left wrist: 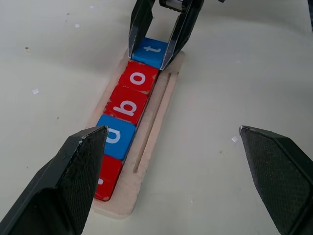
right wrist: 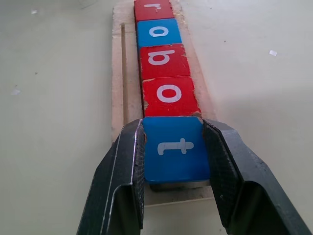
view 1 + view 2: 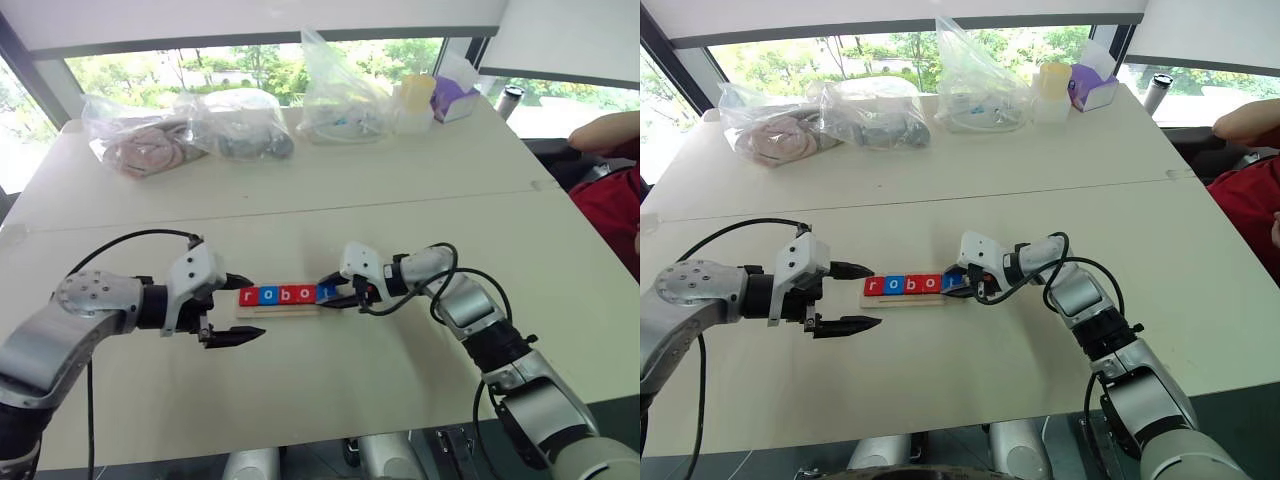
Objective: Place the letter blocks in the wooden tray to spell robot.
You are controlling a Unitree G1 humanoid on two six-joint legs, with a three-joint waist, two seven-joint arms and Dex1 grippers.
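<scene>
The wooden tray (image 1: 155, 115) lies on the white table in front of me. In it the letter blocks stand in one row: red r (image 2: 153, 8), blue o (image 2: 159, 32), red b (image 2: 164, 57), red o (image 2: 170, 93) and blue t (image 2: 177, 147). The t lies flat at the tray's right end, against the red o. My right gripper (image 2: 173, 122) reaches in from the right, its two fingers flush against the t's two sides. At the tray's left end my left gripper (image 3: 255, 308) hovers wide open, with nothing between its fingers.
Several clear plastic bags (image 3: 190, 130) with odds and ends lie along the table's far edge, next to a yellow-lidded container (image 3: 417, 95) and a purple box (image 3: 455, 98). A person in a red sleeve (image 3: 610, 190) sits at the right edge.
</scene>
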